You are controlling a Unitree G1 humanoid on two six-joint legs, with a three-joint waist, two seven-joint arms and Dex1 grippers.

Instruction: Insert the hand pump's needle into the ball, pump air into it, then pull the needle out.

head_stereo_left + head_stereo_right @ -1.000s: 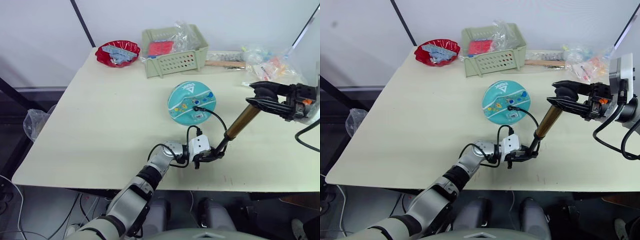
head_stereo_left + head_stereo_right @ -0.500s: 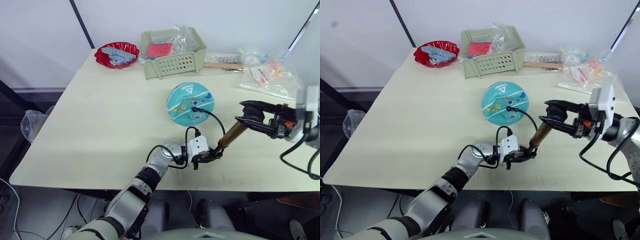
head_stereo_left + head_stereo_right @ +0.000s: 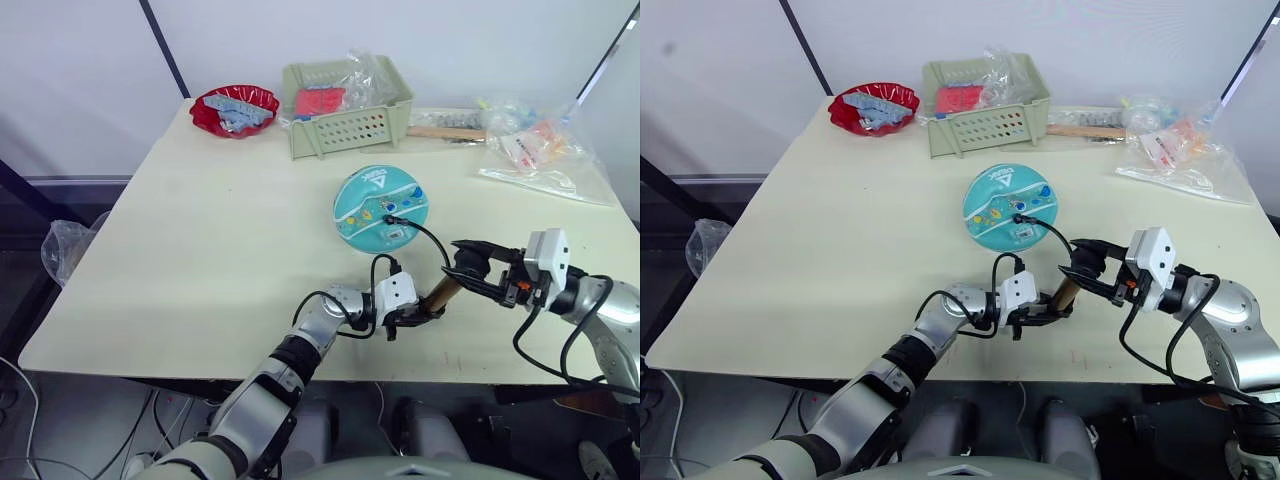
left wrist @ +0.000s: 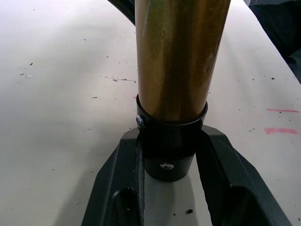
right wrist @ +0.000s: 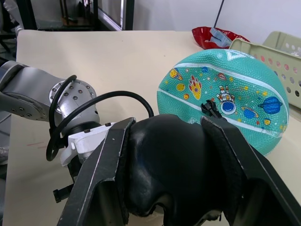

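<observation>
The teal ball [image 3: 381, 207] lies mid-table with its white label facing up. The needle's black fitting [image 3: 388, 217] sits plugged into the ball, and the pin itself is hidden inside. A thin black hose [image 3: 432, 236] loops from it to the hand pump [image 3: 441, 293], which leans near the front edge. My left gripper [image 3: 412, 316] is shut on the pump's black bottom cap [image 4: 168, 157]. My right gripper [image 3: 468, 267] is shut on the black T-handle [image 5: 174, 165], held low so that little of the brass cylinder [image 4: 181, 56] shows.
A green basket [image 3: 348, 105] and a red bowl [image 3: 235, 107] stand at the back of the table. A wooden-handled tool [image 3: 445, 131] and plastic bags [image 3: 540, 150] lie at the back right. The table's front edge [image 3: 430, 375] runs close in front of the pump.
My right gripper has come down and to the left with the T-handle, pushing it toward the left gripper, so the visible brass length has shortened. The left gripper and the ball stayed put.
</observation>
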